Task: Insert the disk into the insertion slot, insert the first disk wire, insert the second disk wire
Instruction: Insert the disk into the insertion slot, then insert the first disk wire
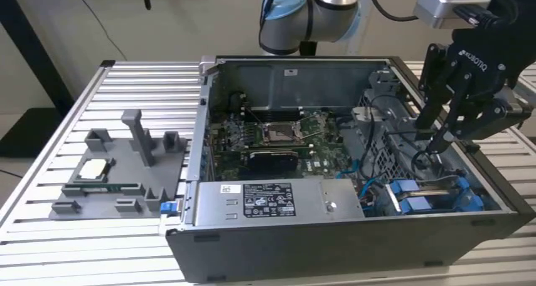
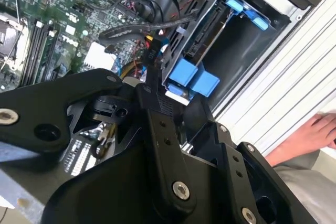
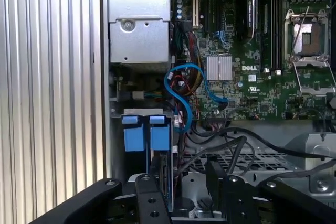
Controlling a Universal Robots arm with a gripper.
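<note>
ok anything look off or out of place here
Yes: a person's hand is at the outer edge of the slatted table, away from the computer case and the gripper. Nothing looks spilled or damaged.

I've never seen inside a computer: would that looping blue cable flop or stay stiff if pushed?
Probably floppy: the blue cable hangs in a loose curve. Likely light, since it is thin. It may spring back, as one end seems plugged into the board.

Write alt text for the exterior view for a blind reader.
A black robot tool reaches into an open dark grey metal computer case, near its bright blue plastic drive carrier. The case stands on a slatted silver metal table.
</note>
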